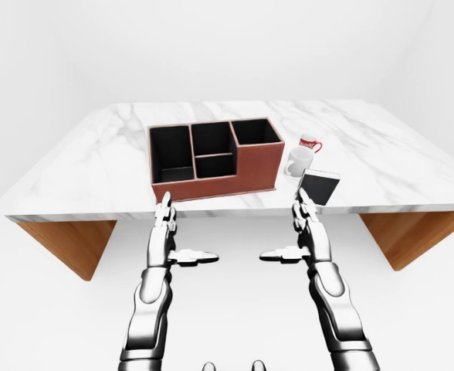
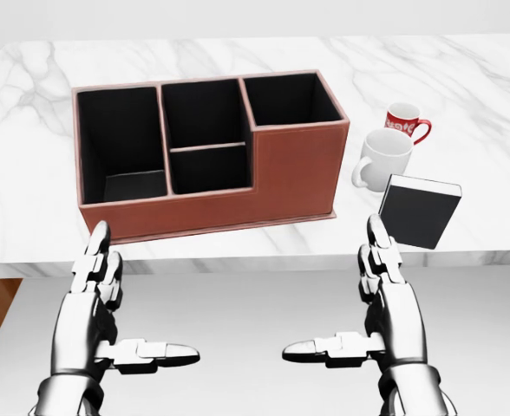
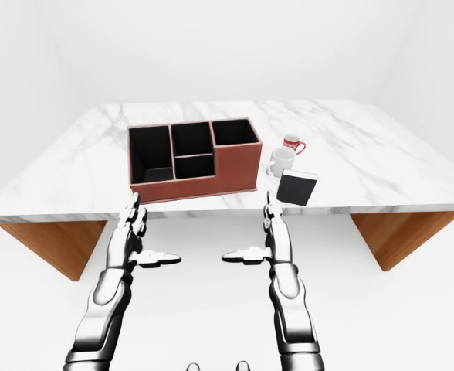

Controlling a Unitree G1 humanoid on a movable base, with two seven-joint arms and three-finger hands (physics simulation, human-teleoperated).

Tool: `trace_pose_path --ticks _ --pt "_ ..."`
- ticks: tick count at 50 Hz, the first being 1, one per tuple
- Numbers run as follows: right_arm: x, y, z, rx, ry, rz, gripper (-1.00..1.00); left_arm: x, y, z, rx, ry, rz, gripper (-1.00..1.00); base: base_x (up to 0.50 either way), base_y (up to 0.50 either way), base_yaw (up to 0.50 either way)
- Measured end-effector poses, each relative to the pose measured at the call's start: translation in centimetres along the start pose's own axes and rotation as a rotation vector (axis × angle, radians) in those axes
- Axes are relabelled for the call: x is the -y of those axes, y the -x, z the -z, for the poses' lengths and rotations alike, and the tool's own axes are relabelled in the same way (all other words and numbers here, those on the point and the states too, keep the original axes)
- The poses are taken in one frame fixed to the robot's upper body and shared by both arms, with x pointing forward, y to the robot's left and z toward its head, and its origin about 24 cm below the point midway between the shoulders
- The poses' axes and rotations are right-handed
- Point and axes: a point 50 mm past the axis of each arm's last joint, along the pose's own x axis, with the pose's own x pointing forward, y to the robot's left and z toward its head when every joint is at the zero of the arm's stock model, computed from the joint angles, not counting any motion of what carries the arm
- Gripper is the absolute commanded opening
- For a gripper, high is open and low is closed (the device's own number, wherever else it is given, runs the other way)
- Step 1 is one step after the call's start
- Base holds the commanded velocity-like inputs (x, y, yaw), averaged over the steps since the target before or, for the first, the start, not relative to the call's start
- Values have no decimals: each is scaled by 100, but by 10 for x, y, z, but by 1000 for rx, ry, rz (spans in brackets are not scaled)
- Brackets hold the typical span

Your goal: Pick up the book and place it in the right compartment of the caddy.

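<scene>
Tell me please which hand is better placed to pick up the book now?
The right hand. It is open just below the book, which stands near the table edge. The left hand is open below the caddy's left end, far from the book.

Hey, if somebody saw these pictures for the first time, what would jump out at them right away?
The reddish-brown caddy with black compartments stands mid-table in the head view, on white marble. Right of it, a dark book stands near the table's edge beside a white mug and a red mug. Below, the left robot hand and right robot hand are open, empty, short of the table.
</scene>
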Motion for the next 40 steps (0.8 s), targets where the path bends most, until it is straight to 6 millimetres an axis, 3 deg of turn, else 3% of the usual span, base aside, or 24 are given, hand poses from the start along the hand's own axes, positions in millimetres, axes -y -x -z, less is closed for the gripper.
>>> trace_pose_path --ticks 20,27,33,40 --pt "14 -2 -9 11 -3 31 100 -14 0 -10 19 -1 -31 100 0 0 0" --pt "42 5 -42 130 -23 120 100 -35 0 -33 86 1 -112 100 0 0 0" --pt "70 22 -76 279 -19 214 100 -63 6 -65 221 24 -217 100 0 0 0" --pt "89 43 -106 415 8 285 100 -89 15 -88 324 59 -345 100 0 0 0"
